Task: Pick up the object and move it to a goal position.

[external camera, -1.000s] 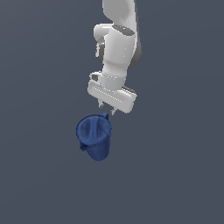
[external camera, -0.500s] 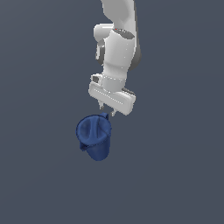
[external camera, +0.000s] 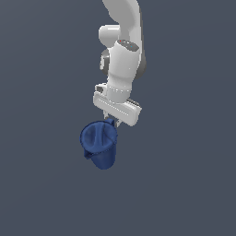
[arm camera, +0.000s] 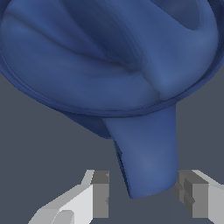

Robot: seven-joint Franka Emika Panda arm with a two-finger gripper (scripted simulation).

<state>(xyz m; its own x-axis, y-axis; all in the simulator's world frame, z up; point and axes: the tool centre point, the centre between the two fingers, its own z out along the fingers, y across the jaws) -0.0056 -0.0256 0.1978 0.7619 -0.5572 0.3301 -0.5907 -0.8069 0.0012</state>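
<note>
Nearest the wrist: two pale fingers (arm camera: 99, 192) spread well apart, gripping nothing, the left pad not touching blue. Hand (arm camera: 146, 194) wide open, then, with a clear gap only on the left of what sits between. Between the fingers, hanging down into the gap, the handle (arm camera: 148, 148) of the pitcher (arm camera: 105, 52), its lower end level with the fingertips. Probably lined up this way on purpose: handle the one narrow part that fits the span, the wide rim far too broad to straddle. Closer to one finger than the other, so not quite centred; likely to be nudged sideways a little on closing.

Just beyond the fingertips, the lidded rim, filling most of the wrist view, tilted toward the camera rather than level. Body tapering away behind it, mostly hidden by the rim.

From the exterior view, hand (external camera: 112, 122) just above and beside the rim, toward the exterior view's right of the pitcher (external camera: 99, 144), arm (external camera: 122, 69) dropping steeply from above. Pitcher leaning, rim turned up toward the hand, narrower base away and below. Cannot tell whether base rests on the table (external camera: 41, 193); no shadow or edge to judge by.

Judged stage: approach done, grasp not yet made. Next: close on the handle, then lift. Risk: off-centre load swinging or twisting about a handle grip. No goal marker visible.
</note>
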